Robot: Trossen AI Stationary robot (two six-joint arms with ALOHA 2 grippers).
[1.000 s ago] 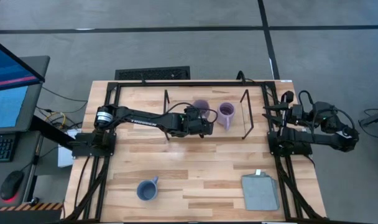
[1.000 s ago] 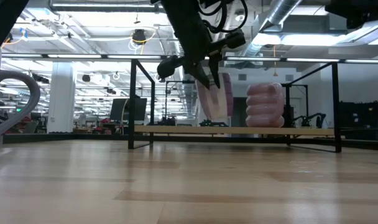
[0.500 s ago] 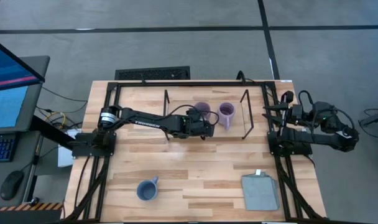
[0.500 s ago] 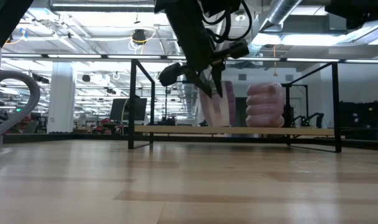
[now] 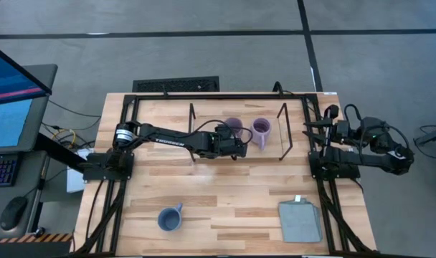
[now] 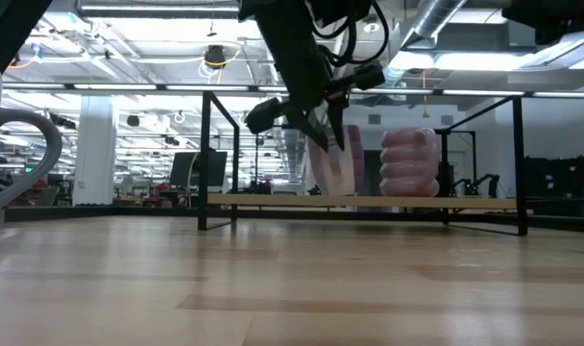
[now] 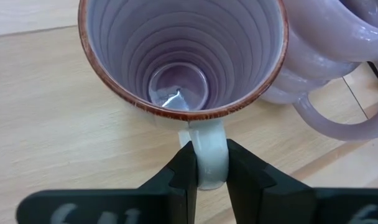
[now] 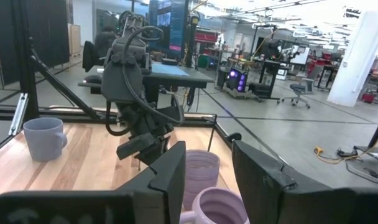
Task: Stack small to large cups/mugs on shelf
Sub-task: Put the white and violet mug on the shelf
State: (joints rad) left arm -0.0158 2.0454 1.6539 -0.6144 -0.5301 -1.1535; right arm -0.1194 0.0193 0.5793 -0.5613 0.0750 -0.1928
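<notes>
Held mug: light purple ribbed ceramic mug (image 7: 183, 56), handle pinched in the left tool (image 7: 204, 168), on the low wooden shelf (image 5: 211, 118)
Neighbour: second purple mug (image 5: 261, 131), just beyond
Blue mug (image 5: 169, 218): tabletop (image 5: 232, 193), well in front of the shelf
Right tool (image 8: 207, 168): parked aside, partly open, empty

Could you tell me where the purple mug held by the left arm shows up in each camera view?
High view: held mug on the shelf, upper centre, beside the second purple mug.
Low view: centre, partly behind the left gripper.
Left wrist view: fills the top, handle pinched between the fingers.
Right wrist view: bottom centre, between that arm's fingers.
Shared landmark: the second purple mug next to it.
</notes>
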